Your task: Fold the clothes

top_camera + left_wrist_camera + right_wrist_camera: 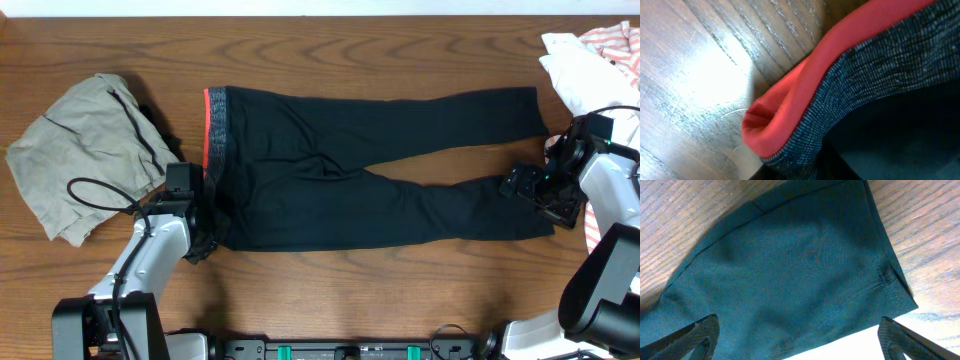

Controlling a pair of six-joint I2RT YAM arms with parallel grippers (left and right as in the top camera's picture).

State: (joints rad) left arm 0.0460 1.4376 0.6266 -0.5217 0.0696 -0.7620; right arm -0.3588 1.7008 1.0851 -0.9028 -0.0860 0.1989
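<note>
At the centre of the tabletop [350, 300], the leggings [380, 150] lie flat and spread. Their long axis runs left to right. The waistband [216, 130] points to the robot's left and the two cuffs to its right. The near leg runs nearly straight, while the far leg slants away from the robot, so the legs part in a narrow V.

The left end effector [205, 232] sits at the near corner of the waistband. Its wrist view is filled by the red edge [790, 110], bunched into a small fold, but the jaws are not shown, though they are nearly closed.

The right end effector [535, 190] hangs over the near leg's cuff [890, 280]. It is released, with its fingers [700, 332] wide apart and the cuff between them.

The two stations, at opposite ends of the near edge, probably prepare a lengthwise fold of the near leg over the far one. The first hold appears unfinished.

A khaki garment [85, 150] lies at far left, and white and striped garments [590, 55] at far right, both apart from the leggings.
</note>
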